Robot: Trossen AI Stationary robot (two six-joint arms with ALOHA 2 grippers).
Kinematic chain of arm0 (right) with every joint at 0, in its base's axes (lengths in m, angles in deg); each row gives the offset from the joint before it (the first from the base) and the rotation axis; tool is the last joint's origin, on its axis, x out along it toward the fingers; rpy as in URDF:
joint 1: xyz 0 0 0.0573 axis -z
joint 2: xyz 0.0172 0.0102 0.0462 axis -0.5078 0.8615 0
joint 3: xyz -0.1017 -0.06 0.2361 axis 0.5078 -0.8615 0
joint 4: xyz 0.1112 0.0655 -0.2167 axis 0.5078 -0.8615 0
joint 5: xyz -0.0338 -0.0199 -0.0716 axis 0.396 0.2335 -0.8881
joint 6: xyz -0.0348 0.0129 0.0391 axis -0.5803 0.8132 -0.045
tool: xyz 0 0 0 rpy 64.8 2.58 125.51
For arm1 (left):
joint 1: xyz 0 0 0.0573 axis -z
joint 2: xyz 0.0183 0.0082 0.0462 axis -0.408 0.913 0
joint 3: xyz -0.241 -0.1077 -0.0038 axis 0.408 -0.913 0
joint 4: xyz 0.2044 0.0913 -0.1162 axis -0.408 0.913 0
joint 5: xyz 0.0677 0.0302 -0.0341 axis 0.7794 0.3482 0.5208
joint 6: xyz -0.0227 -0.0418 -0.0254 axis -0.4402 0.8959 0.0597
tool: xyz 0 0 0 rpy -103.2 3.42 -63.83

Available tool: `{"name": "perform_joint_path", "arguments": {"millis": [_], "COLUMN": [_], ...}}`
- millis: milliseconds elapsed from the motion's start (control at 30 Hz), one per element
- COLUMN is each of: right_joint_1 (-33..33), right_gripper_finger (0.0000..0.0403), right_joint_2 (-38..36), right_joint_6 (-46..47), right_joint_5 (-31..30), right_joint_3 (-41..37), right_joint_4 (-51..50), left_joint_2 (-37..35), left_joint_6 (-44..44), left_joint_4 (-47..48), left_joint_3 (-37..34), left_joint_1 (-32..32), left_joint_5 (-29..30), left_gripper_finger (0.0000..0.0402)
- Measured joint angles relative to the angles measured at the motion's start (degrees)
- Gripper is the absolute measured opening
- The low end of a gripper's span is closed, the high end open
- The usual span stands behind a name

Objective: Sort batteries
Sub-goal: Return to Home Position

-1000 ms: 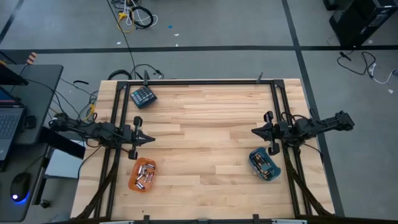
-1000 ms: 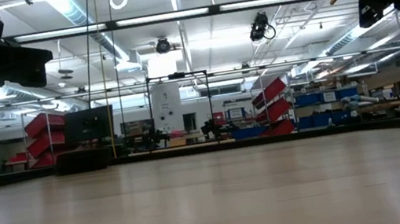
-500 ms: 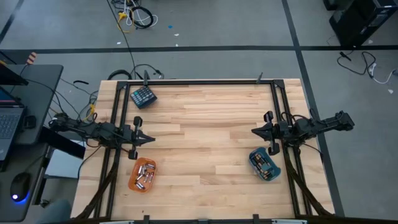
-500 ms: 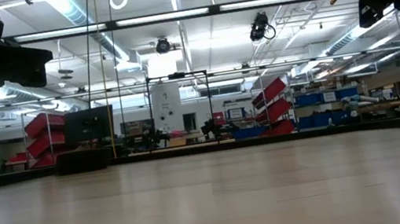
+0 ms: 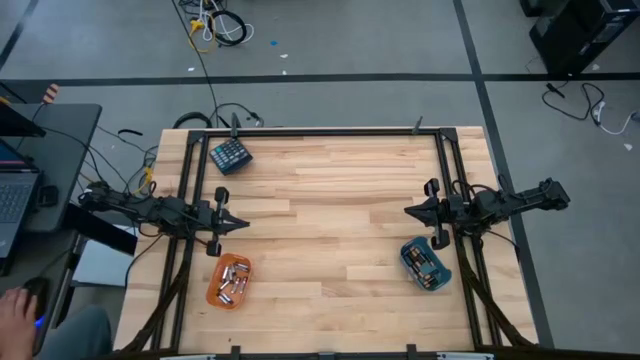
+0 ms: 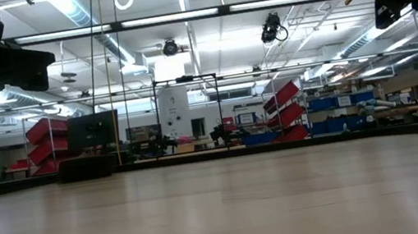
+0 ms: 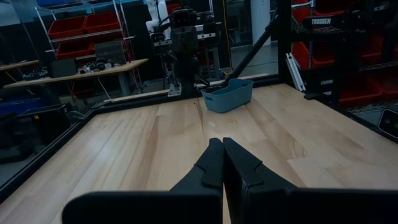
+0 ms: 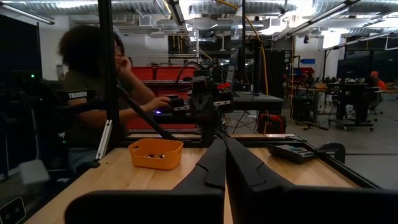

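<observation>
Several small batteries [image 5: 231, 280] lie in an orange tray [image 5: 216, 291] near the table's front left; the tray also shows in the right wrist view [image 8: 155, 154]. A few more batteries [image 5: 428, 265] lie in a teal tray [image 5: 409, 268] at the front right, seen too in the left wrist view [image 7: 227, 97]. My left gripper [image 5: 243, 224] hovers shut and empty at the left, above the table [image 5: 330, 200]. My right gripper [image 5: 409, 212] hovers shut and empty at the right, facing it.
A dark teal keypad-like block [image 5: 230, 155] lies at the far left corner. A black frame [image 5: 320, 130] runs round the table. A person sits beyond the left edge [image 8: 93, 93], a hand [image 5: 12, 305] at a mouse.
Both arms have kept still. A person has come into the high view at the bottom left, beside the table, with a hand on the mouse.
</observation>
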Motion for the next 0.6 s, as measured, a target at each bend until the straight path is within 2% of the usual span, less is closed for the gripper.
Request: {"name": "perform_joint_path", "arguments": {"millis": [600], "right_joint_1": [0.00], "right_gripper_finger": [0.0001], "right_joint_2": [0.02], "right_joint_6": [-0.02], "right_joint_5": [0.00], "right_joint_3": [0.00], "right_joint_4": [0.00], "left_joint_2": [0.00], "left_joint_6": [0.00], "left_joint_4": [0.00], "left_joint_3": [0.00], "left_joint_1": [-0.02], "left_joint_5": [-0.01], "left_gripper_finger": [0.0000]}}
